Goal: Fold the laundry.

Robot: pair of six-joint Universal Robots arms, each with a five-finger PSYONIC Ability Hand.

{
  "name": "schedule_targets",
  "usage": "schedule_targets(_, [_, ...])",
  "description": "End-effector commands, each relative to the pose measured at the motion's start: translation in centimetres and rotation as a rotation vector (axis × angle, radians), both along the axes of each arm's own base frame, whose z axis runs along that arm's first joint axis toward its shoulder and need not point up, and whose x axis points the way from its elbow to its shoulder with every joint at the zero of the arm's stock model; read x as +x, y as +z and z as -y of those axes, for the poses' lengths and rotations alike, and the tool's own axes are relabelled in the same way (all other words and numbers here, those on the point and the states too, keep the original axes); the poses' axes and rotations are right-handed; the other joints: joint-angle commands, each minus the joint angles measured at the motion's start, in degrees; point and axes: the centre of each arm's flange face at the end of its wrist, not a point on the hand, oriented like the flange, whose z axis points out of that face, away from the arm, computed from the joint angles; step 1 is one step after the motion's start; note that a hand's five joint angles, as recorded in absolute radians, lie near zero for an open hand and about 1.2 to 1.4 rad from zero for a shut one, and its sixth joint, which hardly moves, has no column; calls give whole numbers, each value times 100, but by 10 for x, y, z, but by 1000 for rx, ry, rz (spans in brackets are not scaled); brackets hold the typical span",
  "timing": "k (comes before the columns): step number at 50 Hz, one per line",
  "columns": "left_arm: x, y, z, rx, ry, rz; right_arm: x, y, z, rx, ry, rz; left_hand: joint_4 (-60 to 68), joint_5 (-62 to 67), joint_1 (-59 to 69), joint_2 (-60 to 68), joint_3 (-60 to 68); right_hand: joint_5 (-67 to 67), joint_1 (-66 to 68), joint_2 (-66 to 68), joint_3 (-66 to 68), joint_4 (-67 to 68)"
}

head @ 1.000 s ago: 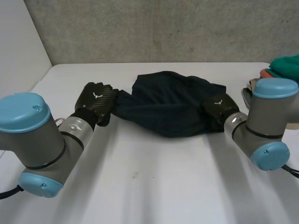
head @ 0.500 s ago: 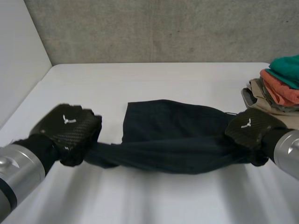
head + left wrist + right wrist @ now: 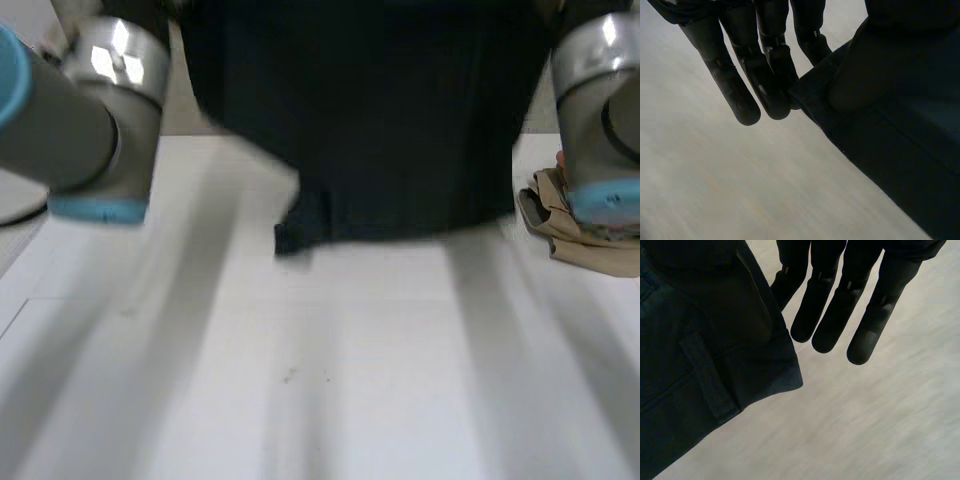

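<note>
Below, a white table (image 3: 330, 380) with a plain matte top, seen from the head view. Above it, a large dark navy fabric garment (image 3: 380, 120), held up in the air and spread wide between the two arms. Hangs flat like a curtain, lower edge over the table's far half, one lower corner drooping a little further on the left arm's side. At either side of it, the grey left arm (image 3: 70, 110) with its light-blue cap and the grey right arm (image 3: 600, 100), both reaching up past the cloth's upper part. On the table beside the right arm, a pile of folded beige clothes (image 3: 585, 235), near the hanging garment's edge on that side.

In the left wrist view, the black left hand (image 3: 755, 75): fingers straight and close together, pointing up away from the table, pinching an upper corner of the garment against the thumb, the thumb wrapped under the cloth as a rounded bulge. In the right wrist view, the black right hand (image 3: 835, 310): fingers straight too, slightly fanned, thumb likewise swaddled in the other upper corner. Apparently clamps the cloth near the base of the fingers, though hard to make out in so dark a view. Just under that thumb, a narrow sewn belt loop (image 3: 705, 375) on a stitched waistband edge.
</note>
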Motion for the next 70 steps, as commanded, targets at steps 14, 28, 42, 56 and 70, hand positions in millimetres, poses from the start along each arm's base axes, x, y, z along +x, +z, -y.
schedule_targets(14, [15, -76, -2, 191, -13, 18, 37, -86, 11, 72, 119, -30, 1115, 1254, 1484, 1135, 1148, 1390, 1646, 1260, 1177, 1122])
schedule_targets(28, [26, -207, -68, 682, -29, 284, 18, -229, -41, 687, 126, -291, 1115, 1254, 1484, 1135, 1148, 1390, 1646, 1260, 1177, 1122])
schedule_targets(42, [79, -168, -193, 1185, -60, 595, -41, -188, -167, 1031, 146, -690, 1115, 1254, 1484, 1135, 1148, 1390, 1646, 1260, 1177, 1122])
schedule_targets(56, [48, -157, -193, 949, -146, 730, -53, -157, -176, 895, 183, -666, 1115, 1254, 1484, 1135, 1148, 1390, 1646, 1260, 1177, 1122])
schedule_targets(70, [-19, -151, 1, 375, 5, 324, -7, -167, -22, 487, -33, -363, 1115, 1254, 1484, 1135, 1148, 1390, 1646, 1260, 1177, 1122])
